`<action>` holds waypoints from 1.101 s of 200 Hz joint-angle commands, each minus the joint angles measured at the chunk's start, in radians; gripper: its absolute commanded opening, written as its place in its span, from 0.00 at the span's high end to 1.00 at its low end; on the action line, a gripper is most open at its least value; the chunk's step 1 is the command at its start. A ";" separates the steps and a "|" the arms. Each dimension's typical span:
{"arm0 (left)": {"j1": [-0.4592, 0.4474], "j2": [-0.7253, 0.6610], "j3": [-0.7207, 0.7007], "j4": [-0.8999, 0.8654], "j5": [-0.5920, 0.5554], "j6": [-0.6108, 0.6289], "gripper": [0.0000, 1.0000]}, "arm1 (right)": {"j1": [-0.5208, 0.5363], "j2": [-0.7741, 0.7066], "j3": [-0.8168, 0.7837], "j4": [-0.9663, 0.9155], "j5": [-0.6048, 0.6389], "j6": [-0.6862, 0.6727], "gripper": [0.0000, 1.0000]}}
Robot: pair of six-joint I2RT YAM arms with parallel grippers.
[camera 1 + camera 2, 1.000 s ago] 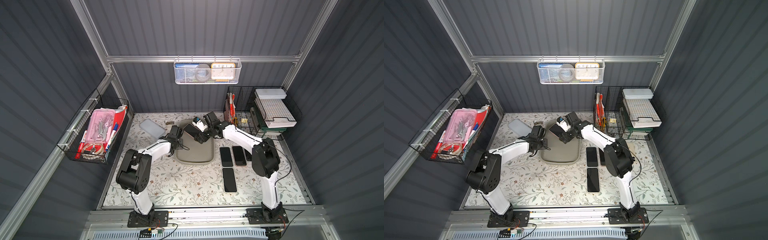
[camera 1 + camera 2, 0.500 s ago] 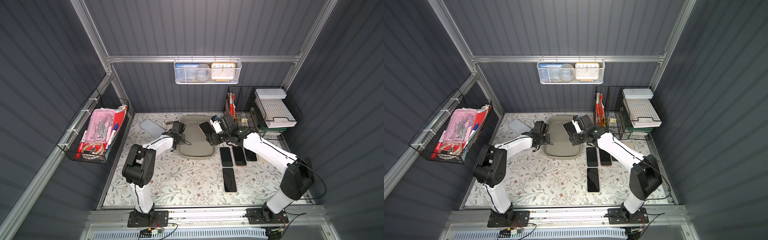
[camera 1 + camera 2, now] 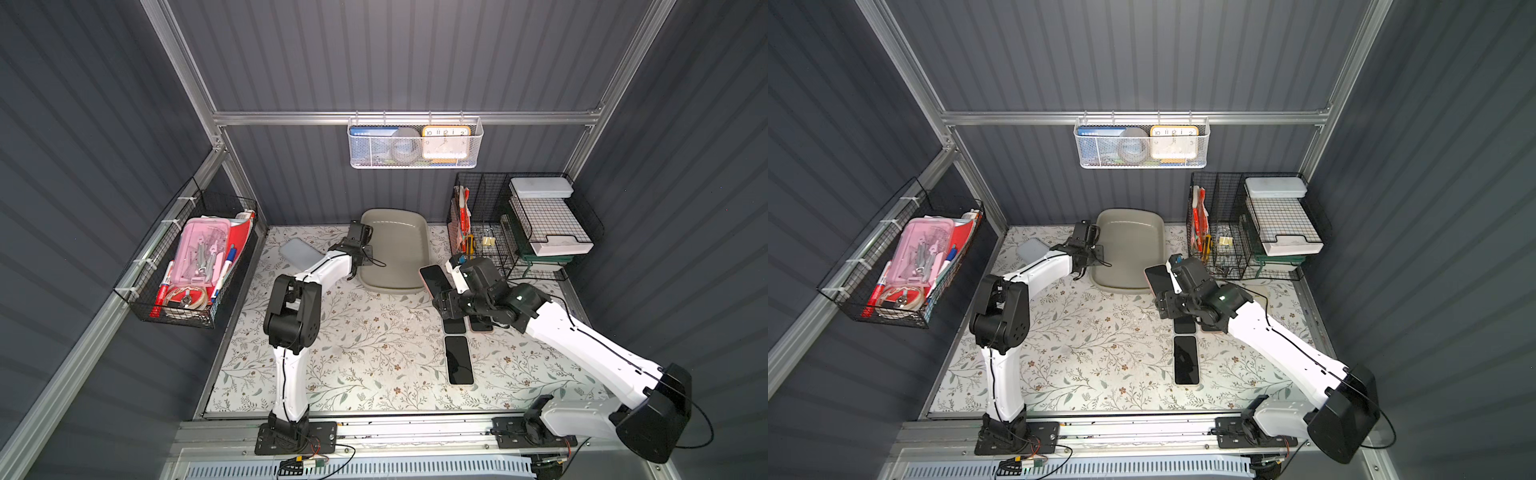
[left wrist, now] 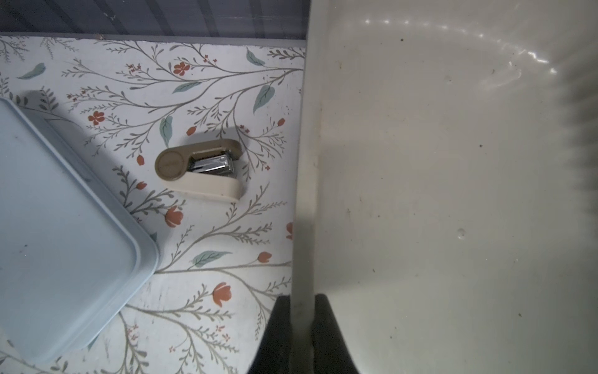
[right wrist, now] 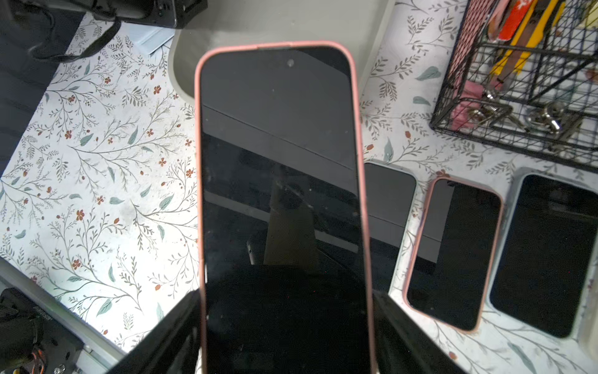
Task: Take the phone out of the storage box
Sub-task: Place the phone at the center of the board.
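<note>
Right gripper (image 5: 288, 317) clamps the phone (image 5: 278, 155) by its long edges, held clear of the storage box (image 3: 395, 249) just ahead. Left gripper (image 4: 302, 311) pinches that box's rim, likely to steady it. Other phones (image 5: 453, 252) lie beside; probable set-down spot.

left end effector (image 4: 302, 311) clamped tight | right end effector (image 5: 284, 301) gripping, jaws wide

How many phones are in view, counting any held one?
5. The held phone is in the right gripper; three row phones lie side by side on the table; a lone phone lies nearer the front. More may be hidden.
</note>
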 commanded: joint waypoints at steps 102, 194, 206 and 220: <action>0.020 -0.066 0.013 -0.018 -0.008 0.048 0.24 | 0.040 -0.041 -0.106 -0.103 0.039 0.180 0.52; 0.020 -0.345 -0.191 0.031 0.071 0.038 0.20 | -0.024 -0.131 -0.223 -0.364 0.111 0.269 0.51; 0.018 -0.368 -0.253 0.049 0.096 0.039 0.21 | -0.048 -0.145 -0.226 -0.404 0.119 0.259 0.50; 0.017 -0.387 -0.281 0.064 0.107 0.038 0.21 | -0.078 -0.164 -0.229 -0.446 0.119 0.237 0.50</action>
